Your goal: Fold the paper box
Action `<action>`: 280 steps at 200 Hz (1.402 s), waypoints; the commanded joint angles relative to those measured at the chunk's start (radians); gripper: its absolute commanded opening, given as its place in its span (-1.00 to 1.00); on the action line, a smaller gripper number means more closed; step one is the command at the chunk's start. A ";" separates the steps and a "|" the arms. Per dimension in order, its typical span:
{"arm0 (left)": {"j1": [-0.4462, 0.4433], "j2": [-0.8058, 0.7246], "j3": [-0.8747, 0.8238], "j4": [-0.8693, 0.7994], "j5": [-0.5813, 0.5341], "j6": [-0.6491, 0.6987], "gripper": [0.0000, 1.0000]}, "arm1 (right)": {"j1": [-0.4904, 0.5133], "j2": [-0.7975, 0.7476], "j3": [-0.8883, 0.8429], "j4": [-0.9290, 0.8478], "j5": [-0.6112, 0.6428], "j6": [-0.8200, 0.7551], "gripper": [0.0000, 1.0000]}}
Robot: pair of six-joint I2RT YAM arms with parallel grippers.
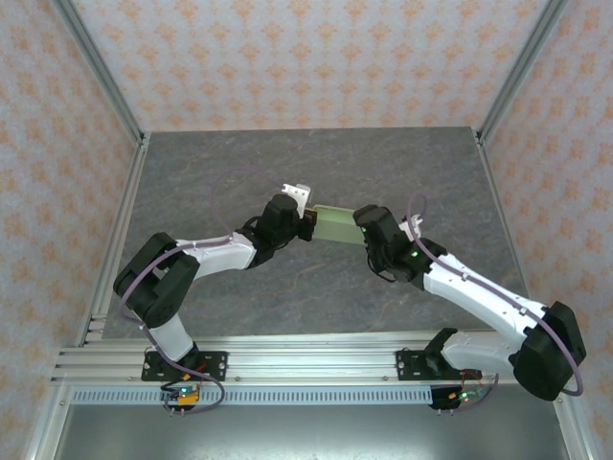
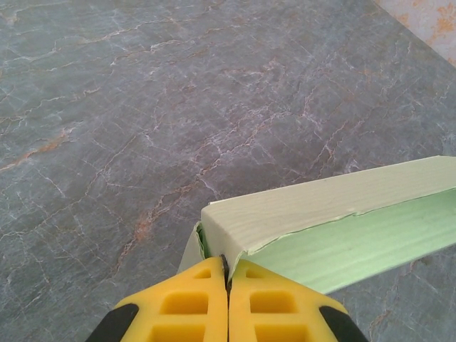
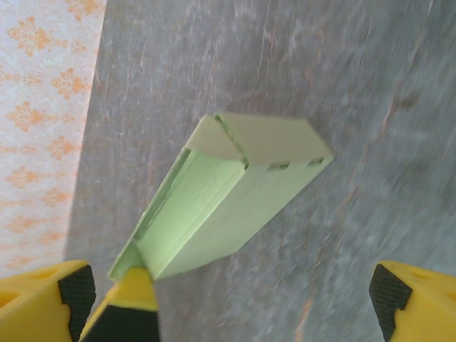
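- One paper box point(image 1: 335, 222), pale green and folded to a long flat shape, is between the two claws, over the one grey table point(image 1: 239, 172).
- The left claw point(image 2: 228, 281) is pressed closed on one end of the box.
- The right claw point(image 3: 231, 288) stands wide apart and holds nothing; the box is just in front of it.

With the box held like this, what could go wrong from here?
1. Only the left gripper, jaws shut, pinches the paper box, and at one end's thin edge; the long body could sag, pivot or slip out.
2. The long side seam gapes open in the left wrist view; the fold may spring apart.
3. The right gripper, jaws wide open, sits at the free end; any move might knock it.
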 commanded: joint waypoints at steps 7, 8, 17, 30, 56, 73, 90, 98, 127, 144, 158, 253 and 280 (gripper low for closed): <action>-0.008 0.066 -0.027 -0.167 -0.014 -0.025 -0.88 | -0.044 0.058 0.077 0.049 -0.097 0.188 1.00; -0.008 0.066 -0.026 -0.167 -0.012 -0.025 -0.88 | -0.046 0.060 0.079 0.050 -0.098 0.189 0.99; -0.007 0.068 -0.026 -0.165 -0.008 -0.028 -0.87 | -0.064 0.086 0.089 0.064 -0.110 0.201 0.96; -0.008 0.070 -0.026 -0.164 -0.002 -0.029 -0.87 | -0.084 0.130 0.091 0.112 -0.138 0.234 0.90; -0.008 0.067 -0.025 -0.160 0.002 -0.031 -0.86 | -0.095 0.243 0.072 0.267 -0.252 0.330 0.73; -0.008 0.061 -0.030 -0.152 0.007 -0.030 -0.85 | -0.095 0.283 0.053 0.326 -0.255 0.367 0.52; -0.007 0.055 -0.032 -0.146 0.018 -0.028 -0.83 | -0.096 0.293 0.054 0.298 -0.199 0.346 0.34; -0.007 0.050 -0.035 -0.142 0.031 -0.024 -0.81 | -0.098 0.296 0.051 0.280 -0.172 0.337 0.17; -0.007 -0.024 -0.088 -0.051 0.089 -0.022 -0.55 | -0.098 0.318 0.022 0.262 -0.131 0.326 -0.28; -0.007 -0.089 -0.125 -0.003 0.141 -0.010 -0.34 | -0.098 0.344 0.017 0.256 -0.130 0.320 -0.28; -0.007 -0.150 -0.153 0.032 0.184 -0.008 -0.24 | -0.098 0.365 0.011 0.258 -0.124 0.310 -0.28; 0.076 -0.064 0.024 -0.070 0.092 -0.098 0.11 | -0.098 0.389 -0.032 0.276 -0.148 0.273 -0.20; 0.072 0.014 -0.029 0.035 0.174 -0.108 0.05 | -0.098 0.363 -0.037 0.274 -0.129 0.262 -0.20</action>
